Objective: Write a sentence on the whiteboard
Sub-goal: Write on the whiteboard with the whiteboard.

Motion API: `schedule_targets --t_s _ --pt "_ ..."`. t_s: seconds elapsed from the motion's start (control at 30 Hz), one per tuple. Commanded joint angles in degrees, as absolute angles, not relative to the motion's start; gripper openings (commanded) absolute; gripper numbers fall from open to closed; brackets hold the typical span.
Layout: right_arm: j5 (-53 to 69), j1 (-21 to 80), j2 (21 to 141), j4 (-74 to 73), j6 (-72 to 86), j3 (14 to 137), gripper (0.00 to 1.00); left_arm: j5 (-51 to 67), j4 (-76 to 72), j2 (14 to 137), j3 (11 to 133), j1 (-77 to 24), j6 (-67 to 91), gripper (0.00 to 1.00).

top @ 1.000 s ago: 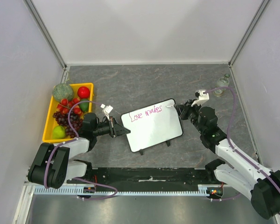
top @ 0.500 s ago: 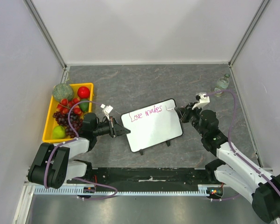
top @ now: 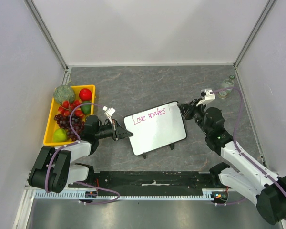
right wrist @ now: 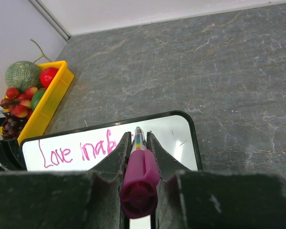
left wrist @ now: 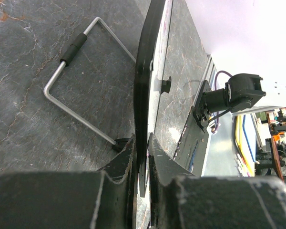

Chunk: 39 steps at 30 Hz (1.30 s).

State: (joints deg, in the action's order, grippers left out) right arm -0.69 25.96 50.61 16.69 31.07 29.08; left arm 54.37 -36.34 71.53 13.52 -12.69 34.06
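You have two grippers, each closed on one thing. Your left gripper (top: 118, 131) pinches the left edge of the one whiteboard (top: 159, 136). In the wrist view its thin black frame sits between the fingers (left wrist: 119, 162), and one bent wire stand (left wrist: 74, 47) juts from the board's back just past them. Your right gripper (top: 185, 110) clamps one pink marker (right wrist: 139, 174), its tip beyond the fingertips at the board's far right corner; you cannot tell whether it touches. The sentence (top: 150, 116) is two words, "Love makes", plus one short stroke, in one line left of the right fingers. Nearer than that line the board is bare to its edge. Farther out, one yellow tray (top: 48, 125) of fruit lies left of the left fingers, one bottle (top: 227, 87) stands beyond the right fingers, and open table (top: 148, 86) runs to the far wall.
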Motion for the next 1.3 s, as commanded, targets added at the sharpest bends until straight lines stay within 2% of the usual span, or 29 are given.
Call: schedule_targets --t_s 0.0,0.37,0.83,1.27 --pt "-1.0 25.8 53.1 19.9 31.6 31.0 0.00 53.9 -37.3 71.5 14.4 -12.7 32.5 0.02" --pt "-2.2 25.7 56.2 20.7 31.8 28.4 0.00 54.0 -37.3 71.5 14.5 -12.7 32.6 0.02" --pt "-2.6 25.1 49.2 16.6 31.4 29.5 0.00 53.8 -37.3 71.8 14.5 -12.7 32.5 0.02" --pt "-1.2 24.5 51.7 17.0 30.4 26.8 0.00 53.9 -37.3 71.8 14.5 -12.8 32.5 0.02"
